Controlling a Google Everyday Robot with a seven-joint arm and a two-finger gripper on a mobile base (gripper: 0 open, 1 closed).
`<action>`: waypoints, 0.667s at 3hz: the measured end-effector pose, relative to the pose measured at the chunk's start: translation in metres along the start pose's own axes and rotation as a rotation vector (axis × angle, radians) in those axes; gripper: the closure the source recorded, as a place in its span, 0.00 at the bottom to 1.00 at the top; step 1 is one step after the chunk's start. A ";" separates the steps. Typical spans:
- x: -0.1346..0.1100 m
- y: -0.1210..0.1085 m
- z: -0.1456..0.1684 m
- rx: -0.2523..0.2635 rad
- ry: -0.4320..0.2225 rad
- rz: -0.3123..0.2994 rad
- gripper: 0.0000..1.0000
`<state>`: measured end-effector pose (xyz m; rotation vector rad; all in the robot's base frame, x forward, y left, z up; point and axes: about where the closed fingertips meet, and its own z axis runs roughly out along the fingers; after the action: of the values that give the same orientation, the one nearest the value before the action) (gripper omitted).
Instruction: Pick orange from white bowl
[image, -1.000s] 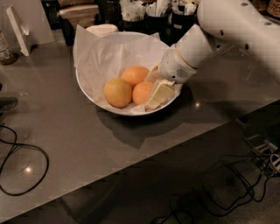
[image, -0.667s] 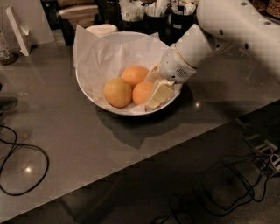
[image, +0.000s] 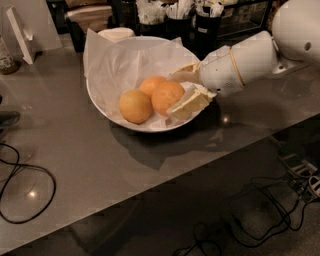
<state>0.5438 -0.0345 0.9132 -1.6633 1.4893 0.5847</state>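
Observation:
The white bowl (image: 100, 100), lined with crumpled white paper, sits on the grey counter and holds three fruits. The orange (image: 166, 97) lies at the right of the bowl, beside a lighter orange (image: 151, 84) behind it and a duller yellowish fruit (image: 135, 106) to its left. My gripper (image: 183, 90) reaches in from the right over the bowl's rim. Its fingers stand apart. The upper one (image: 184, 75) is by the orange's far side. The lower one (image: 191, 103) is against its near right side. The orange's right edge lies between them.
My white arm (image: 245, 62) spans the right side of the counter. Dark cups with utensils (image: 177, 15) stand behind the bowl. A white card (image: 22, 32) and a bottle (image: 6, 57) are at the far left. A black cable (image: 25, 190) loops on the counter's near left.
My wrist has turned and shifted so the arm lies more level from the right. The lower finger covers less of the orange, which shows more fully between the fingers.

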 end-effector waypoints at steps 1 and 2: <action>-0.028 0.007 -0.026 0.043 -0.129 -0.080 1.00; -0.052 0.020 -0.048 0.050 -0.237 -0.147 1.00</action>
<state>0.5063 -0.0422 0.9757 -1.5887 1.1926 0.6348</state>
